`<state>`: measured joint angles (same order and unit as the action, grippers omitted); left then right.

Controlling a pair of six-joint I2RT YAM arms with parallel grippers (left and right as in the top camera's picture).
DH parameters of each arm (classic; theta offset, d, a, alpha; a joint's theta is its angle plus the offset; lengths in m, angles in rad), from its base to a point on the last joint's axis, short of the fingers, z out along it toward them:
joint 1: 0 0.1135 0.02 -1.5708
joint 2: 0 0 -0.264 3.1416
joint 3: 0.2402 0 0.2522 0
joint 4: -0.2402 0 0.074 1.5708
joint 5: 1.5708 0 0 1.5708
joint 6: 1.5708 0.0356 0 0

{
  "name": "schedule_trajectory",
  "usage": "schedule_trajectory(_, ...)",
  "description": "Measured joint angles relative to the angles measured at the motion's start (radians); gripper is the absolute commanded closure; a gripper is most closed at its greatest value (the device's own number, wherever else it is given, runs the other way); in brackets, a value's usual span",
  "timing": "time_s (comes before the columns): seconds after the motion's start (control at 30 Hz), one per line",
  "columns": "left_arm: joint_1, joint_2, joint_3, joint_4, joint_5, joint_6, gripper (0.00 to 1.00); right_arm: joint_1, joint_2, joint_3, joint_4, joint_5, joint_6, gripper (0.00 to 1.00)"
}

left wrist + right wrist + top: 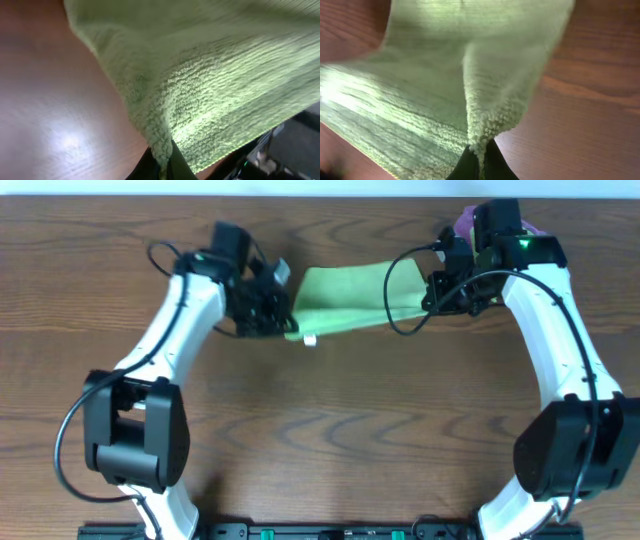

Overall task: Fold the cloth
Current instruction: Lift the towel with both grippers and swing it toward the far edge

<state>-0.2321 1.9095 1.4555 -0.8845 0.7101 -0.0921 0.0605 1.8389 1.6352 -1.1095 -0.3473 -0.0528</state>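
cloth (345,298): lime-green terry, spanning between both claws over far middle of wooden counter (320,440) | left claw (283,318): pinched shut on cloth's left edge, fabric bunched at the fingertips (175,165) | right claw (432,292): pinched shut on right edge, same bunching | purple cloth (466,222): behind right arm, mostly hidden

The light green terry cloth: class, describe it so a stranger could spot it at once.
On the brown wooden table, look between the white arms. The light green terry cloth is stretched from the left gripper to the right gripper. It alone is held; the fabric behind the right arm is purple and green.
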Motion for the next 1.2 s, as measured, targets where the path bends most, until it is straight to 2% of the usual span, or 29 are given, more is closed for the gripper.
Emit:
schedule_trajectory(0.1,-0.020,0.000,-0.111,0.012,0.012,0.005,0.94,-0.001,-0.049,-0.109,0.016,-0.005,-0.011,0.98)
schedule_trajectory(0.33,-0.019,0.000,-0.193,0.043,0.043,0.015,0.94,-0.003,-0.132,-0.365,0.103,0.001,-0.018,0.98)
schedule_trajectory(0.5,-0.019,0.000,-0.193,0.120,0.076,-0.015,0.94,-0.004,-0.182,-0.386,0.167,0.015,-0.021,0.99)
schedule_trajectory(0.7,-0.009,0.000,-0.187,0.338,0.094,-0.148,0.94,-0.003,-0.194,-0.386,0.454,0.025,0.017,0.99)
schedule_trajectory(0.8,0.010,0.000,-0.141,0.500,0.089,-0.234,0.94,-0.003,-0.194,-0.385,0.634,0.031,0.055,0.99)
schedule_trajectory(0.93,0.037,0.000,-0.036,0.602,0.046,-0.310,0.94,-0.003,-0.179,-0.364,0.771,0.040,0.102,0.99)
schedule_trajectory(1.2,0.076,0.154,0.373,0.602,0.007,-0.357,0.95,-0.003,0.063,0.004,0.746,0.052,0.128,0.99)
